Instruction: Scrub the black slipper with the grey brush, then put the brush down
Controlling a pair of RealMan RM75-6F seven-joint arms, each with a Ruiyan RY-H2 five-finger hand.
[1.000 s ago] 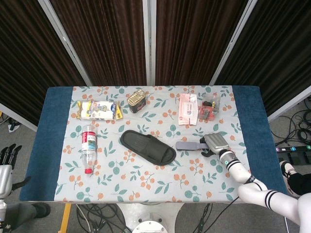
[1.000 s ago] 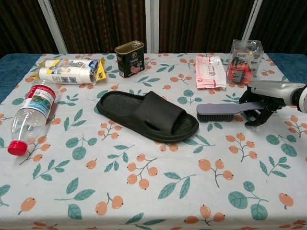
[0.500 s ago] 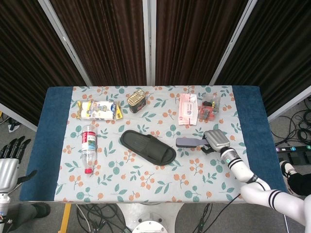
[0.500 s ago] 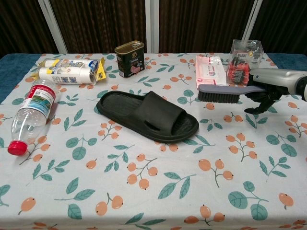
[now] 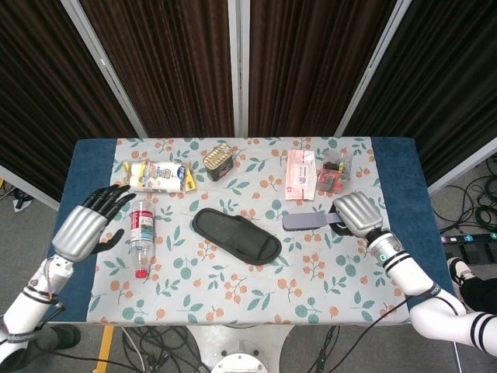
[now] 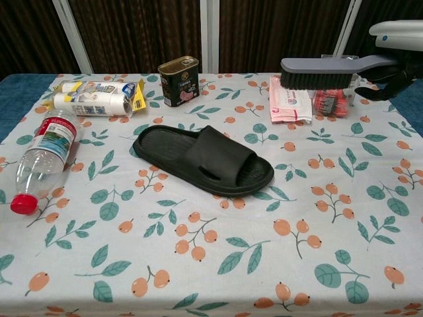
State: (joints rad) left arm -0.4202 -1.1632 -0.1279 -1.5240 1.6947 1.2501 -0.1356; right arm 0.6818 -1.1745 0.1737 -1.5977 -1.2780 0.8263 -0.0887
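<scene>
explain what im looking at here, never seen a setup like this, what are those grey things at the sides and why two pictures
The grey things are a robot's two mechanical hands on white arms, steered by a person. Both pictures show the same moment: the head view looks down from above, the chest view looks across the table from lower down.

The right hand holds a grey brush by its handle, lifted above the table. The left hand holds nothing, fingers spread, at the table's left edge; only the head view shows it.

On the flowered cloth lie a black slipper in the middle, a plastic bottle on its side, a tin can, a yellow and white packet, a pink wipes pack and a clear box.
</scene>
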